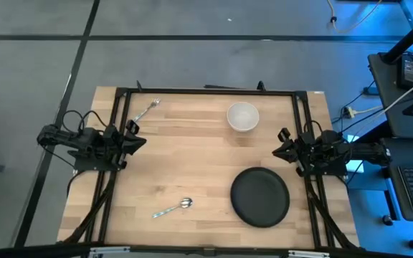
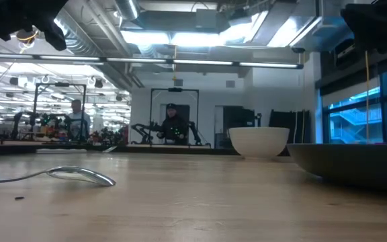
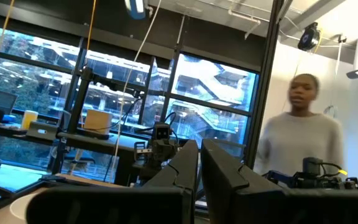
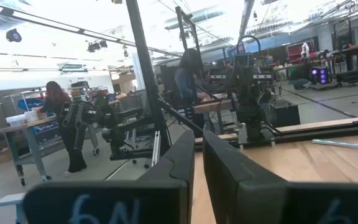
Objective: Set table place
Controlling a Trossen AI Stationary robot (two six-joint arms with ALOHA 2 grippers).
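Note:
On the table (image 1: 192,165) lie a fork (image 1: 148,110) at the far left, a white bowl (image 1: 242,117) at the far middle, a black plate (image 1: 260,196) at the near right and a spoon (image 1: 174,208) near the front edge. The low view shows the spoon (image 2: 79,175), the bowl (image 2: 259,142) and the plate (image 2: 351,161) resting on the wood. My left gripper (image 1: 143,140) hovers at the table's left edge, shut and holding nothing (image 3: 199,149). My right gripper (image 1: 275,152) hovers at the right edge, shut and holding nothing (image 4: 197,138).
A black metal frame (image 1: 206,91) runs along the table's far edge and down both sides. Bare wood lies in the table's middle between the two grippers. People and other work stations show in the room beyond the table.

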